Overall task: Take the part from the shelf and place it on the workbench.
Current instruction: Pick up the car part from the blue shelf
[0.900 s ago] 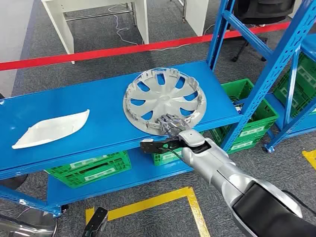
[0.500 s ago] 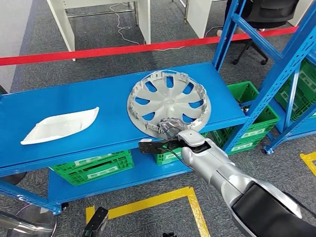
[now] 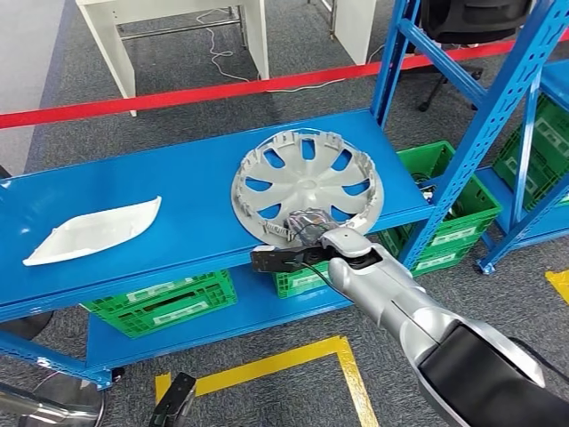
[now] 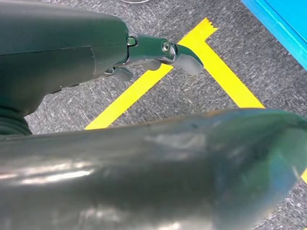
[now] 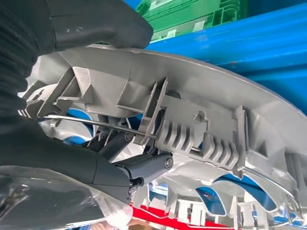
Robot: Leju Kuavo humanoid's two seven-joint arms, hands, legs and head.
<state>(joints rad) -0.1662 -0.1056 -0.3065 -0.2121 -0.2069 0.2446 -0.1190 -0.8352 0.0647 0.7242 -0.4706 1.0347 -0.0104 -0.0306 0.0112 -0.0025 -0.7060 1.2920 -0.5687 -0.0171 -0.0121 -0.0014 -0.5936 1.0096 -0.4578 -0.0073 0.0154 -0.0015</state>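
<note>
Grasp step; right hand (image 3: pixel 305 224) clamped on near rim of the hubcap (image 3: pixel 308 182), thumb against the outer side of the rim and fingers inside it in the right wrist view; hubcap lies on the blue shelf (image 3: pixel 168 196), near edge slightly overhanging; left hand (image 4: pixel 159 50) hangs empty over the floor, fingers apart; next likely: lift clear, turn to bench.

grey carpet (image 3: pixel 429 302), yellow tape (image 3: pixel 282 363), white desk (image 3: pixel 168 18)

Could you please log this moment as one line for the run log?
stage: grasp on shelf | right hand: gripping near rim of hubcap | left hand: hanging over floor, holding nothing | white panel: untouched
</note>
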